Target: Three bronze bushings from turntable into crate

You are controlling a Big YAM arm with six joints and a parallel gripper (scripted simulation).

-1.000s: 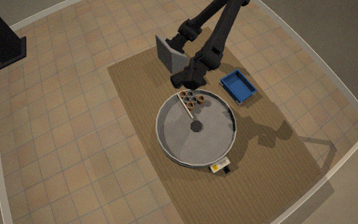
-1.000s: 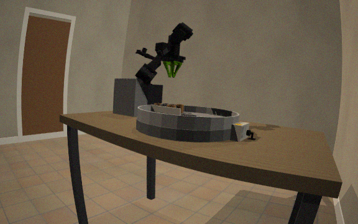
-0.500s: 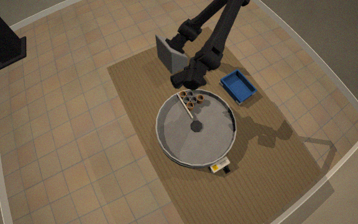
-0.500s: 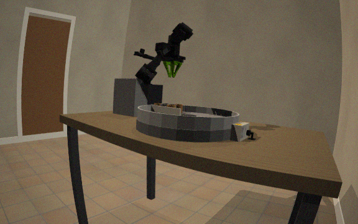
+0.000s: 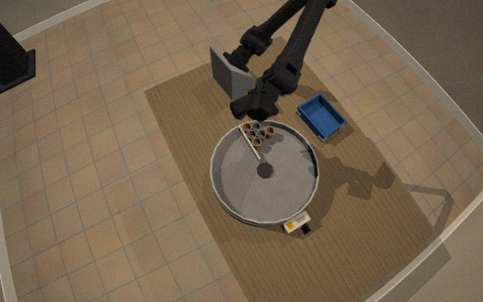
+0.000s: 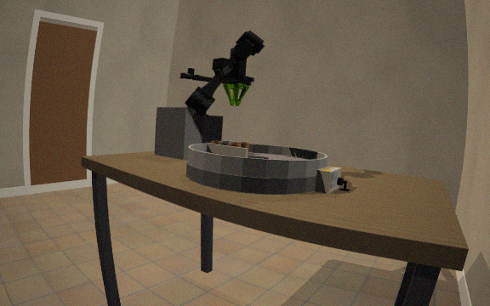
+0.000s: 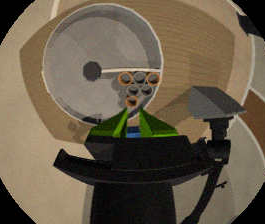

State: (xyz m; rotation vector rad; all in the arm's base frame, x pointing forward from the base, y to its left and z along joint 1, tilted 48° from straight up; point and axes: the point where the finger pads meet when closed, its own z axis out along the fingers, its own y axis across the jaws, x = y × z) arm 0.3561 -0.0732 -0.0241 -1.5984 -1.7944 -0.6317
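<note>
Three bronze bushings stand on the grey turntable (image 5: 283,193) (image 6: 258,167) (image 7: 78,45): one (image 5: 247,129) (image 7: 153,84) by the rim at the pale bar, one (image 5: 257,145) (image 7: 125,84) further in beside the bar, and one (image 5: 270,136) (image 7: 132,105) on the side away from the bar. Three grey bushings, one of them (image 5: 261,134) (image 7: 146,90) in the middle, stand among them. The blue crate (image 5: 321,117) (image 7: 133,132) is empty beside the turntable; the exterior view does not show it. My gripper (image 6: 235,104) (image 7: 133,111) is narrowly open and empty, high above the turntable's rim near the bushings.
The pale bar (image 5: 250,143) (image 6: 228,150) (image 7: 115,70) runs from near the hub (image 5: 265,170) (image 7: 92,71) to the rim. A raised wall rings the turntable. A white control box (image 5: 297,222) (image 6: 329,180) sits at its outer side. A grey block (image 5: 229,77) (image 6: 171,132) (image 7: 213,102) stands near the arm's base.
</note>
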